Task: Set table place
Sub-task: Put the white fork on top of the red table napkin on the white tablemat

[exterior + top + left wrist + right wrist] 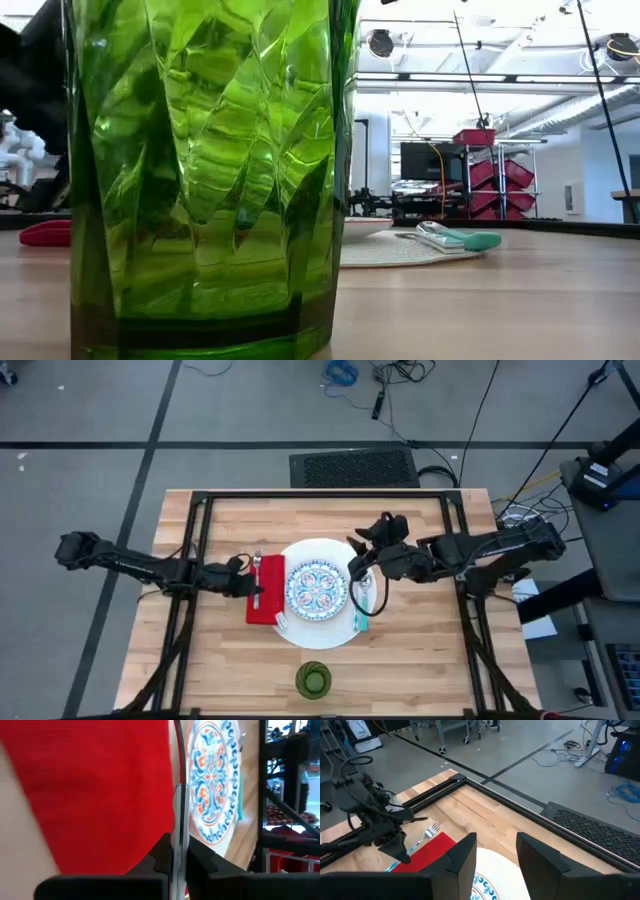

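The left gripper is clamped on the fork over the red napkin; the right gripper, jaws apart, hovers beside the spoon.

Left tool reaches inward, its fingers pinched together. Right tool reaches from the opposite side, its fingers spread apart.

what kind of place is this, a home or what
Probably a robotics lab or workshop, not a home: cables lie on the grey concrete floor, red storage bins stand on racks behind, and the table sits inside a black metal frame.
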Available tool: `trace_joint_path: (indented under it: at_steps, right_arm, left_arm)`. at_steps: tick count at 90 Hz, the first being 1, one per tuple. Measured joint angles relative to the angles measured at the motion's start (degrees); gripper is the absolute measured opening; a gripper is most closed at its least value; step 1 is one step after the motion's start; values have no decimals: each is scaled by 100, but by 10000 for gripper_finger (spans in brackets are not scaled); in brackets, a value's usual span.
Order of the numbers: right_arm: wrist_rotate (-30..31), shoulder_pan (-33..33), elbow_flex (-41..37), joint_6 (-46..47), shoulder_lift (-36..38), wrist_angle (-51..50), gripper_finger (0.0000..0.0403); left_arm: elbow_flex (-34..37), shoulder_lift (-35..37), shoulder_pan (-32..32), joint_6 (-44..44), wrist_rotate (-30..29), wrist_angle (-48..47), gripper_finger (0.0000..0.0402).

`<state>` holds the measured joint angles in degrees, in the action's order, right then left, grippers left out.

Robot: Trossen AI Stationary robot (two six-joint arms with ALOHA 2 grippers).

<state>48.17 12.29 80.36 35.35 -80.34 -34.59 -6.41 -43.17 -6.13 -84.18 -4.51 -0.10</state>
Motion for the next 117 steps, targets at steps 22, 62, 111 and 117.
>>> trace_joint_path:
  at_steps: [22, 62, 111, 117]
  right_arm:
    - [-6, -147, 0, 0, 0, 0, 125]
    - [-7, -185, 0, -24, 0, -7, 125]
    - [-16, -218, 0, -4, 0, -50, 125]
    - [-17, -218, 0, -4, 0, -50, 125]
  left_arm:
    - [6, -494, -4, 45, 81, 15, 7]
    - [8, -1293, -39, -386, 256, 626, 7]
    - [-37, -2045, -39, -570, 103, 1331, 63]
    - [-40, -2047, -39, -549, 113, 1333, 75]
